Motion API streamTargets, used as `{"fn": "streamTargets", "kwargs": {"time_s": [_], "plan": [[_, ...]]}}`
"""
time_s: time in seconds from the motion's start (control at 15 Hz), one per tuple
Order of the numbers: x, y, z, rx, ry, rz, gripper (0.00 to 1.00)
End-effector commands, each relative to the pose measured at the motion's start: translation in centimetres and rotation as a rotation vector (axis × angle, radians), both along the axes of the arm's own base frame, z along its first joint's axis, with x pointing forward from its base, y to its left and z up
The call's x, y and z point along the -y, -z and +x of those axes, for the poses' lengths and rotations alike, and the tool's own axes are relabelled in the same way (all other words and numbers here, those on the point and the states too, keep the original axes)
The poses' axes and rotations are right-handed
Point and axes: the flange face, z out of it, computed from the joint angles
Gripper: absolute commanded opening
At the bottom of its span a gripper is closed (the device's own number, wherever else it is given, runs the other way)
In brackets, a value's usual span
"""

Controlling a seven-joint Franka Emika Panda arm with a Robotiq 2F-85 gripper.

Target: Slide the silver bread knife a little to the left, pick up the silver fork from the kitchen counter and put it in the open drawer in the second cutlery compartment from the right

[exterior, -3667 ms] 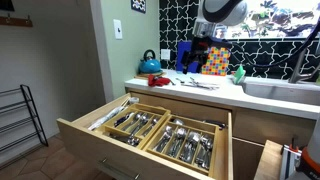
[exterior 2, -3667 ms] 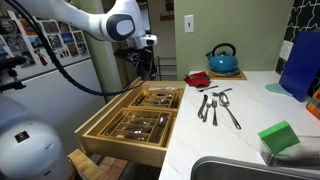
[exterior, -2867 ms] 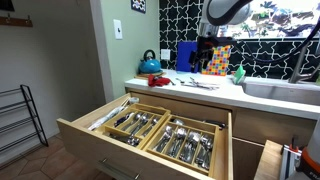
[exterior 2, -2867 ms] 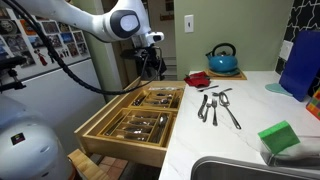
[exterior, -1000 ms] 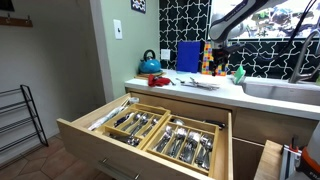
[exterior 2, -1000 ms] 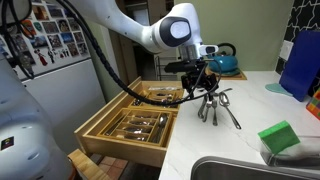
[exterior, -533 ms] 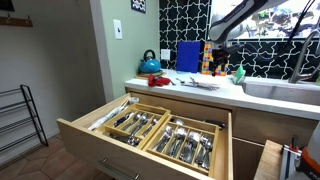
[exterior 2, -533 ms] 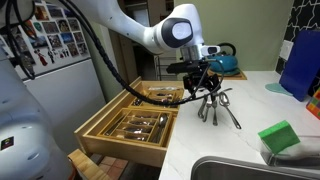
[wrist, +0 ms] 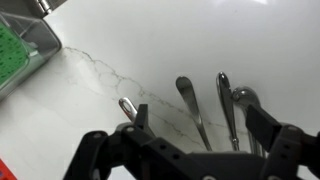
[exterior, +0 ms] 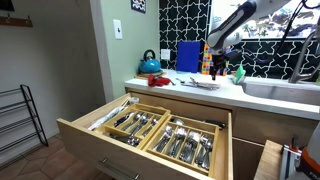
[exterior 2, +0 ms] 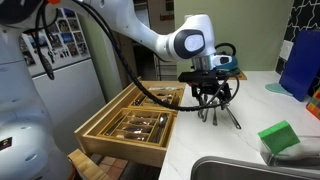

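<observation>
Wrist view looked straight down between the fingers of the gripper [wrist: 200, 128], which stood spread wide with nothing between them, onto several pieces of silver cutlery [wrist: 226, 98] lying on the white counter [wrist: 150, 40]. From where I stood, that cutlery [exterior 2: 222, 112] lay on the counter just beyond the open drawer [exterior 2: 118, 150], and the gripper [exterior 2: 208, 96] hung low over it. It did not touch. Nor could I make out which piece was the fork and which the bread knife. The drawer's compartments held more utensils. A teal kettle [exterior 2: 222, 60] stood behind the drawer, and a green sponge [exterior 2: 278, 137] lay well away from it.
</observation>
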Motion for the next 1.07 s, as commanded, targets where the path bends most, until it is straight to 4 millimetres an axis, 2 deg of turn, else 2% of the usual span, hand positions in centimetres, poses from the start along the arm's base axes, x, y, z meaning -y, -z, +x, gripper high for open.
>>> {"fn": "streamTargets", "kwargs": {"time_s": [0.0, 0.53, 1.0], "plan": [[1.2, 1.4, 1.3, 0.000, -0.008, 0.011, 1.00], [0.0, 3.4, 3.9, -0.021, -0.036, 0.001, 1.00], [-0.5, 4.7, 5.2, -0.010, -0.066, -0.010, 1.00]]}}
